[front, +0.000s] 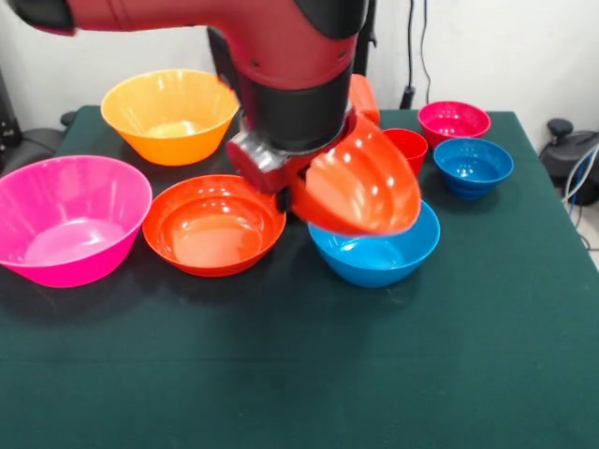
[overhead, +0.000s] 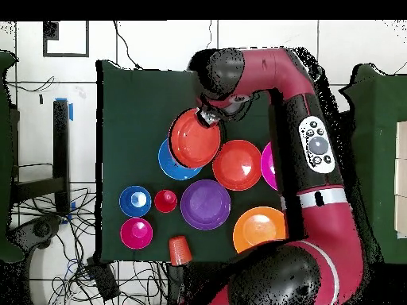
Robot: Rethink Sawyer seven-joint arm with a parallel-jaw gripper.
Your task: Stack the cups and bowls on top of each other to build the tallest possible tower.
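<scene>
My gripper (front: 284,193) (overhead: 210,117) is shut on the rim of a shallow red-orange bowl (front: 360,184) (overhead: 195,137). That bowl hangs tilted, partly over the medium blue bowl (front: 374,251) (overhead: 170,164) on the table. Another red-orange bowl (front: 213,224) (overhead: 237,164) sits just beside them. The red cup (front: 408,148) (overhead: 165,201) stands upright. The orange cup (front: 365,95) (overhead: 180,249) lies on its side near the table's edge. No tower shows; every piece on the table rests singly.
The big pink bowl (front: 70,220) (overhead: 269,165) and big yellow-orange bowl (front: 170,114) (overhead: 258,229) sit left of the gripper in the front view. The purple bowl (overhead: 206,204) shows only from overhead. The small blue bowl (front: 473,166) (overhead: 135,201) and small magenta bowl (front: 454,120) (overhead: 137,233) sit together.
</scene>
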